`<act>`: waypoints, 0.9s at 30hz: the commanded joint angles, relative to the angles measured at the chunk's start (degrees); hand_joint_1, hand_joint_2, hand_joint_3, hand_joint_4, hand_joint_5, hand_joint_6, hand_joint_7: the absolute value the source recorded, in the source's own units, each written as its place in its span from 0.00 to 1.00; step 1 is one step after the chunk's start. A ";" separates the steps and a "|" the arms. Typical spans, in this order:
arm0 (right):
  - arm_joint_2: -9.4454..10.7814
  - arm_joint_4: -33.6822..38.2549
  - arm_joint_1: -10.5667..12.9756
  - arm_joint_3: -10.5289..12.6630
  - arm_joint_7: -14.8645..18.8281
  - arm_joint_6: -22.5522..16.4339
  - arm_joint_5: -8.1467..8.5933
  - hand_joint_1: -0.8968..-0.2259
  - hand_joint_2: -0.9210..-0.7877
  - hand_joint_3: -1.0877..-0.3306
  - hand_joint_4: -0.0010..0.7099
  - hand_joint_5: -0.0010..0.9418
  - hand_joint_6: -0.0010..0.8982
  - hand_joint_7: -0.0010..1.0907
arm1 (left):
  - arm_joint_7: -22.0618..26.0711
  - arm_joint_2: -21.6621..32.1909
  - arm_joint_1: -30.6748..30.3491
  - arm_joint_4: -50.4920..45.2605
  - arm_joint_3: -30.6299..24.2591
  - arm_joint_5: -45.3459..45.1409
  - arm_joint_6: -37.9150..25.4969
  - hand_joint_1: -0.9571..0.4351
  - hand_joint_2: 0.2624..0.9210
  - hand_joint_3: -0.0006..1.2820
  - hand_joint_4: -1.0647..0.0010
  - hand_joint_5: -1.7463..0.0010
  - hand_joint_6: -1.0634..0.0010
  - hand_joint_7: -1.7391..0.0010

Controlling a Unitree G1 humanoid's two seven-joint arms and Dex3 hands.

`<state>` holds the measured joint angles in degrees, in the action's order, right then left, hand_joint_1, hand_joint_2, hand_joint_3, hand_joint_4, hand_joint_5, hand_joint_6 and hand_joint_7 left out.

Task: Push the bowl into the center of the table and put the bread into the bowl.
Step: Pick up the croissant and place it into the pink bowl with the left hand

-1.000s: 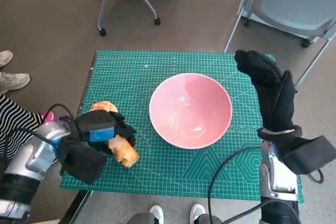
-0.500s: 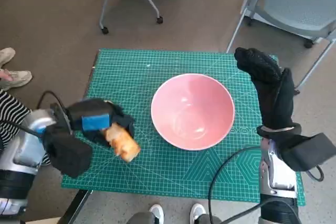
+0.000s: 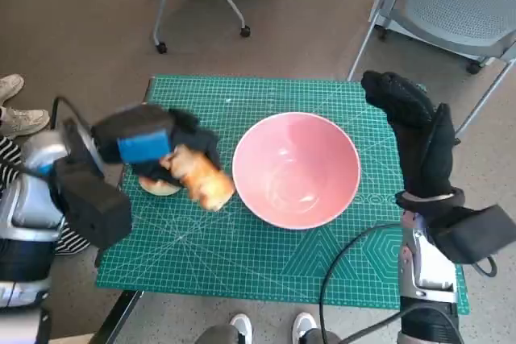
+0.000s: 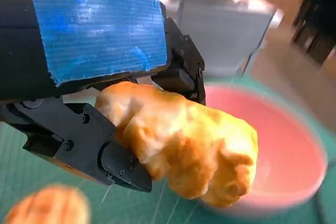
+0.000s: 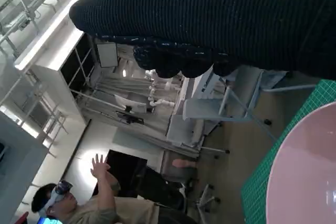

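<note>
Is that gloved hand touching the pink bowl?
Apart. The head view shows green mat between the right hand and the pink bowl's rim.

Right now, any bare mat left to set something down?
Bare mat along the near edge below the pink bowl, and the far strip beyond it. Crowded on the robot's left: left hand holding bread over a second bread piece.

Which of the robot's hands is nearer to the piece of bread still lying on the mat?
Left. The left hand, holding another piece of bread, is right over the loose bread. The right hand is raised beyond the pink bowl, at the mat's opposite side.
</note>
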<state>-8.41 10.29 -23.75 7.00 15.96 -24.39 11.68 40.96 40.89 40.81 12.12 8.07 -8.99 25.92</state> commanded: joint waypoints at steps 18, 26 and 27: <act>0.33 0.26 1.50 0.77 -0.48 -1.09 0.17 0.31 0.00 0.50 0.29 0.01 0.06 0.51 | -14.27 -17.65 16.16 15.07 8.10 -12.27 -0.48 0.69 0.95 0.01 0.20 0.43 0.32 0.39; 0.06 -0.94 2.16 1.10 -0.86 -0.75 0.00 0.31 0.00 0.50 0.30 0.01 0.07 0.51 | -20.96 -22.75 20.83 30.13 11.68 -16.97 4.32 0.69 0.97 0.01 0.22 0.41 0.35 0.37; 0.01 -1.02 2.18 1.17 -0.89 -0.67 0.01 0.31 0.00 0.50 0.29 0.01 0.07 0.51 | -21.54 -23.26 21.33 31.67 12.00 -17.39 4.69 0.69 0.98 0.01 0.23 0.42 0.36 0.36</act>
<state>-8.36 9.49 -23.02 7.93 15.56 -25.75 11.57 21.73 19.09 59.43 39.50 19.01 -24.88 29.10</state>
